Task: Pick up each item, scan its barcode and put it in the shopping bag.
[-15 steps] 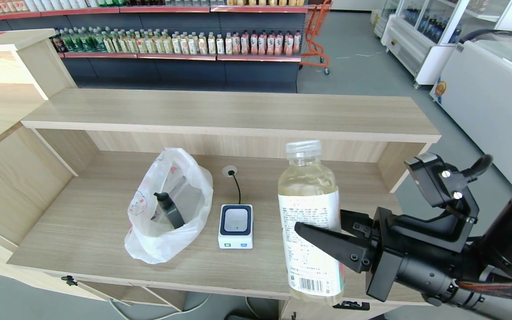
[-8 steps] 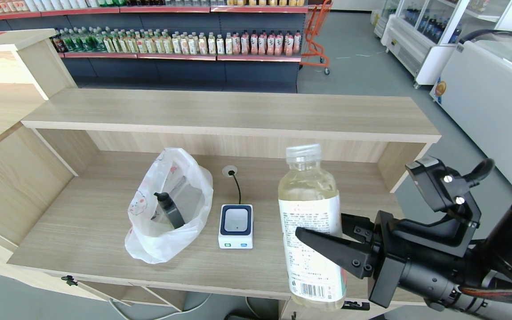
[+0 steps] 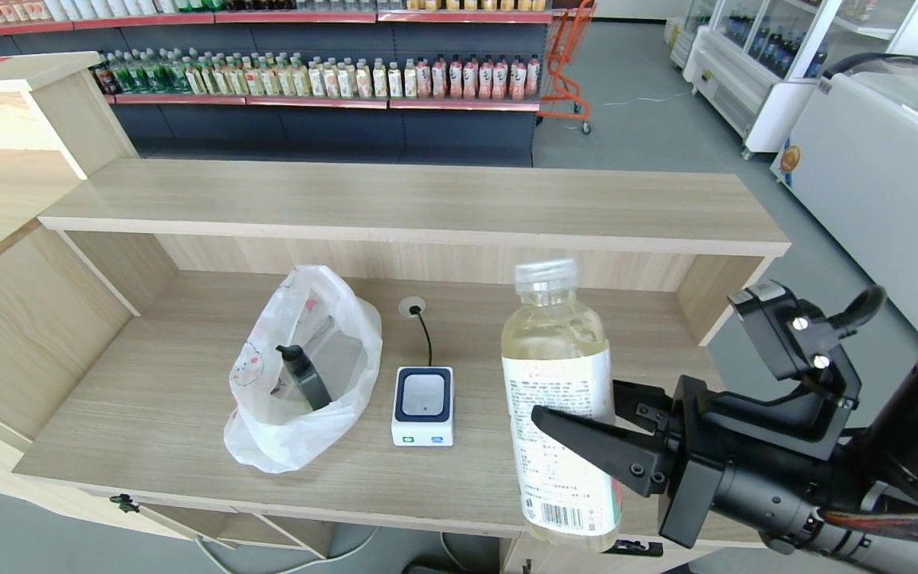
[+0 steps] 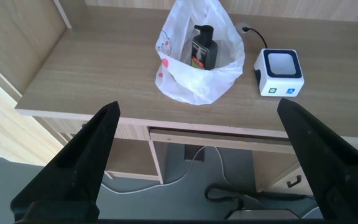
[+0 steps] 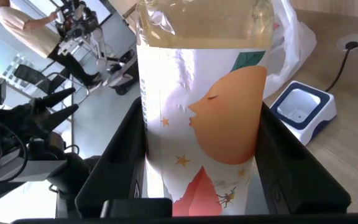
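Slightly lower than a second ago, the bottle (image 3: 555,351) stands upright, pinched by the right gripper (image 3: 578,408) near the scanner (image 3: 422,405); the left gripper (image 4: 197,104) is spread wide.

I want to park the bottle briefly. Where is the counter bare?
Bare wood: left of the white plastic shopping bag, up to the side wall, and right of the white square scanner. Between bag and scanner it is tight; a black cable runs behind the scanner.

Clear glossy plastic bottle (image 3: 555,351), thin crinkled plastic shopping bag (image 3: 264,442), matt wood-grain counter (image 3: 148,399), smooth white plastic scanner (image 3: 422,434).
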Tool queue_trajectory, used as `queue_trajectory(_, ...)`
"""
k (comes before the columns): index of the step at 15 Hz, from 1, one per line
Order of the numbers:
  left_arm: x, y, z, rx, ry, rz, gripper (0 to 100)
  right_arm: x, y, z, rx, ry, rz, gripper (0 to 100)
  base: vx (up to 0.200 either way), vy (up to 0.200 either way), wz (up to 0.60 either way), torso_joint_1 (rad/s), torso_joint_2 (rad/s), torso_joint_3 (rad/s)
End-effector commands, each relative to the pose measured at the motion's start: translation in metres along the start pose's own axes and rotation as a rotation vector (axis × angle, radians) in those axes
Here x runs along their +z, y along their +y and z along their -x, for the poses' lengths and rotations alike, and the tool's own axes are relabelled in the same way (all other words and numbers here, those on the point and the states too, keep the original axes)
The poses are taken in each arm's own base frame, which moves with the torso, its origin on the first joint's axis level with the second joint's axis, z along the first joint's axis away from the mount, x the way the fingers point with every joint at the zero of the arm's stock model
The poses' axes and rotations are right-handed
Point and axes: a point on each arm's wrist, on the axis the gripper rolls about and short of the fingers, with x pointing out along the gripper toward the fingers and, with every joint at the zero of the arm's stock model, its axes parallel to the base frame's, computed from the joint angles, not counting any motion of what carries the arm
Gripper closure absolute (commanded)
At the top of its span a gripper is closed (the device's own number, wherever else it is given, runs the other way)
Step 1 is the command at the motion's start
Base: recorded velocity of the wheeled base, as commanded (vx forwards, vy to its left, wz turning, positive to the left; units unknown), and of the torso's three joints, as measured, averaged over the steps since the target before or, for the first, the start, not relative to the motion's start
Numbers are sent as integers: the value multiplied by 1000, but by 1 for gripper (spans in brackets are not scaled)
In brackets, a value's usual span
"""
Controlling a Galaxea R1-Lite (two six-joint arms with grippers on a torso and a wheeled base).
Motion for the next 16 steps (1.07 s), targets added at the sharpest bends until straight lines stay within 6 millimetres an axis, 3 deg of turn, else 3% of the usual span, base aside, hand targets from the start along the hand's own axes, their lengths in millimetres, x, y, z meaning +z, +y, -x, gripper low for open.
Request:
queue_trajectory(1,0,0,0,0,-1,0,0,-2,-11,-1,-43,7,58,100,0,0,0,0,0,0)
queue_trajectory(8,0,0,0,0,-1,0,0,-18,-62,-12,-158,-56,444,100,0,0,0,0,0,0)
queue_trajectory(12,0,0,0,0,-1,0,0,-39,-75,-10,-190,16,642,100,0,0,0,0,0,0)
queue_trajectory(16,0,0,0,0,-1,0,0,-42,-81,-10,-204,41,740,100,0,0,0,0,0,0)
